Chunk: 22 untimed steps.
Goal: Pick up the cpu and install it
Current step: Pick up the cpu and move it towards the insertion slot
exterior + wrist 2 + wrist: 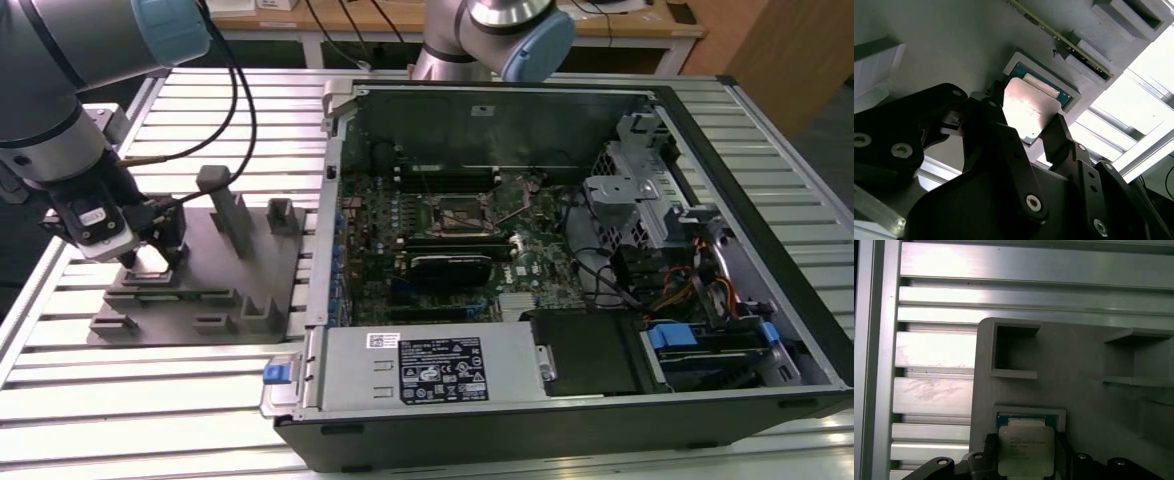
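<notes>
Gripping cpu (1026, 450) by two opposite edges with gripper (1025, 116), at holder recess (1029, 411) on grey fixture plate (200, 290), exterior view's left, well apart from open PC case (561, 420). Can't tell whether seated or lifted. Near edge hidden behind gripper body in second wrist view.

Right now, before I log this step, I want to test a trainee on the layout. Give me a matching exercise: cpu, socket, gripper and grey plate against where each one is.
Things:
1 cpu
2 socket
3 gripper
4 grey plate

Places:
a on the slatted table, at the exterior view's left of the open case
b in the motherboard inside the case
c in a recessed holder on the grey plate
d down at the cpu, over its holder

Pairs: 1-c; 2-b; 3-d; 4-a
</notes>
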Tool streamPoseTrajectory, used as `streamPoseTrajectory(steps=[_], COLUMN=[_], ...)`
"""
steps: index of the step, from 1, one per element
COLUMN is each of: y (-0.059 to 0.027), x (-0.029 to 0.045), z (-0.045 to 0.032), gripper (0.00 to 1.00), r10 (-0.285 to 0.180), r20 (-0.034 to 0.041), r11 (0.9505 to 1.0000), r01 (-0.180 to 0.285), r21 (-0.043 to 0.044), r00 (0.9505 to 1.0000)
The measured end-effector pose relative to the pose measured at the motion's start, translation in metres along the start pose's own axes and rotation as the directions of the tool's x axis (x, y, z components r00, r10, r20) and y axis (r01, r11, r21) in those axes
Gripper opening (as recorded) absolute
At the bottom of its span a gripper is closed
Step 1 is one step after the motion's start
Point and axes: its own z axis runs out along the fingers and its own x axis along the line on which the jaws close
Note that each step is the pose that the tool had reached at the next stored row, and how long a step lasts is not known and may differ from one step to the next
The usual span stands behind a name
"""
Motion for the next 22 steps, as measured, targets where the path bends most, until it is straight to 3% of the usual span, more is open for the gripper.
streamPoseTrajectory(steps=[12,22], y=[0.0001,0.0006], x=[0.0,-0.0004], z=[-0.0019,-0.0177], gripper=[0.54,0.54], r10=[0.0,0.0], r20=[-0.0001,0.0], r11=[1.0,1.0], r01=[0.0,0.0], r21=[-0.0006,-0.0014], r00=[1.0,1.0])
